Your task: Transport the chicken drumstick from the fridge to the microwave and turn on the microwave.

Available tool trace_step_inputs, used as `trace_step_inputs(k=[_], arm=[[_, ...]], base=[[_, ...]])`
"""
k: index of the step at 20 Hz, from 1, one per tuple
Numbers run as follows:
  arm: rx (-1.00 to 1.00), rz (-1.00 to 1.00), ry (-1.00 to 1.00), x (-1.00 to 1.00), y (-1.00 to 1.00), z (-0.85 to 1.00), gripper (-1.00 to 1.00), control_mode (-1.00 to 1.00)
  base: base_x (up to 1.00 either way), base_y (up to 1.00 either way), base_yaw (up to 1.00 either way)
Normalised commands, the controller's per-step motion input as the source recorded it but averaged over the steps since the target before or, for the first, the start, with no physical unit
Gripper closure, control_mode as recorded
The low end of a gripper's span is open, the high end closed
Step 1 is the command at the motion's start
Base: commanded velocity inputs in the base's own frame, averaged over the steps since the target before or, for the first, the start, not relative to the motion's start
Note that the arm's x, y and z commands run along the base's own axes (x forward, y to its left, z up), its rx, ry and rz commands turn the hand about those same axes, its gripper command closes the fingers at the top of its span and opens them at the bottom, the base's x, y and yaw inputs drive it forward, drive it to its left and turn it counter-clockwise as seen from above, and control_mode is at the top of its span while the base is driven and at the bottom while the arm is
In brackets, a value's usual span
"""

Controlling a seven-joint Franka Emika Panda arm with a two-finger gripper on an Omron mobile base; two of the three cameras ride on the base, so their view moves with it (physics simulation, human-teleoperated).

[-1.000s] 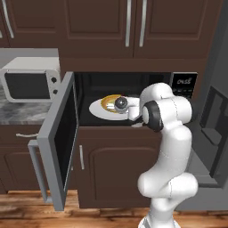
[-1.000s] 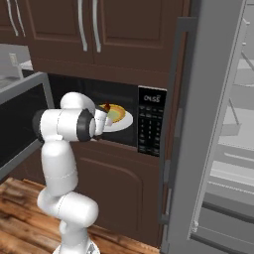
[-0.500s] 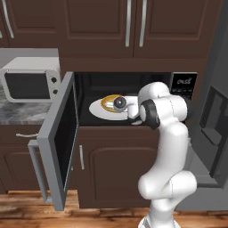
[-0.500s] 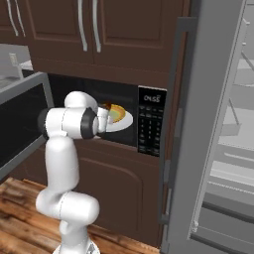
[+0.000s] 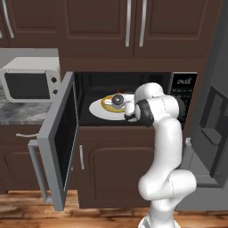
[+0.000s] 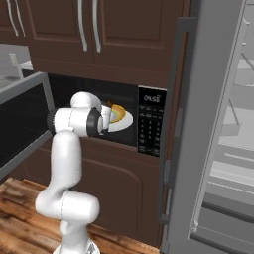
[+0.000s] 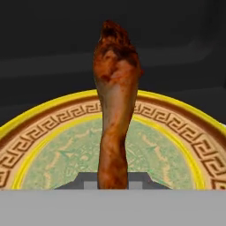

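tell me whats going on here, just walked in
The white robot arm is reaching into the open microwave. Its pincer is shut on a chicken drumstick, held over a yellow-rimmed patterned plate that sits on the white turntable. The microwave door hangs open, and so does the fridge.

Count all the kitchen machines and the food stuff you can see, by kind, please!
Built-in microwave: 1
White countertop oven: 1
Fridge: 1
Chicken drumstick: 1
Patterned plate: 1
Total: 5
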Motion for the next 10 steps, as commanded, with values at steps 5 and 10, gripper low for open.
trace_step_inputs(k=[5,10], arm=[[0.00,0.02,0.03,0.52,0.04,-0.16,1.00,-1.00],[0.00,0.00,0.07,0.48,0.21,-0.23,-1.00,-1.00]], base=[[0.00,0.00,0.00],[0.00,0.00,0.00]])
